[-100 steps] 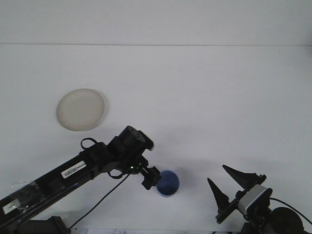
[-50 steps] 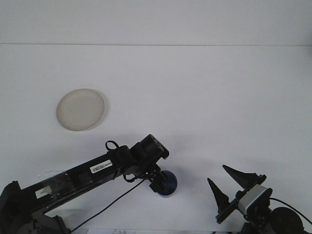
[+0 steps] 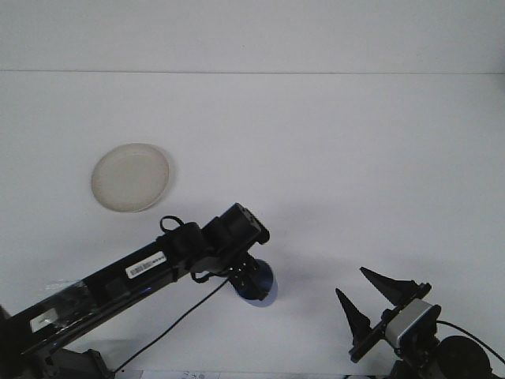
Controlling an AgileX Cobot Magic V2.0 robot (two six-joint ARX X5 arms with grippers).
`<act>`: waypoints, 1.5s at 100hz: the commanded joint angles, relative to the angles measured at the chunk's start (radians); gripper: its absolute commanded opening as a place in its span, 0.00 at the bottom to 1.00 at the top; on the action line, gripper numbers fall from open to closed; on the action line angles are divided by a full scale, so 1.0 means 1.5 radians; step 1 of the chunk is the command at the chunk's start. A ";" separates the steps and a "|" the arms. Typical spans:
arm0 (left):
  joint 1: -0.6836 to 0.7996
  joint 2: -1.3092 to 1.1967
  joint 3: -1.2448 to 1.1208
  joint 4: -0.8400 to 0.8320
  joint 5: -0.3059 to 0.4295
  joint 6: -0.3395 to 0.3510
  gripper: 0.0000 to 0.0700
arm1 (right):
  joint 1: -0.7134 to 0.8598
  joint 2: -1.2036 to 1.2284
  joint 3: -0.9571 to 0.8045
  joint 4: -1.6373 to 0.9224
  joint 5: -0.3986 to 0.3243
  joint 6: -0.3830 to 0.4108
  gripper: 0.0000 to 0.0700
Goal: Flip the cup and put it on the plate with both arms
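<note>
Spanning white table (image 3: 331, 158), pale plate (image 3: 130, 177) left, blue cup (image 3: 263, 286) near front edge

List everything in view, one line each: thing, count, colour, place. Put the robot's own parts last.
plate: one, off-white, left part of the table, nothing on it.
cup: one, blue, near edge of the table at centre, partly hidden by the left gripper.
table: one, white, fills the view.
left arm: one, black, reaching from lower left toward the cup.
left gripper: one, black, at the cup; grasp not clearly visible.
right gripper: one, black, lower right, fingers spread, holding nothing.
</note>
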 commanded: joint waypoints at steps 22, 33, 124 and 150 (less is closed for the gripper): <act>0.217 -0.093 0.105 -0.087 -0.129 0.092 0.01 | 0.008 0.000 0.004 0.006 0.003 -0.004 0.61; 0.359 -0.094 0.111 -0.078 -0.131 0.099 0.01 | 0.008 0.000 0.004 0.006 0.003 -0.004 0.61; 0.626 0.181 0.111 0.122 -0.131 0.078 0.02 | 0.008 0.000 0.004 0.003 0.003 -0.004 0.61; 0.626 0.181 0.111 0.120 -0.131 0.073 0.65 | 0.008 0.000 0.004 0.003 0.003 -0.004 0.61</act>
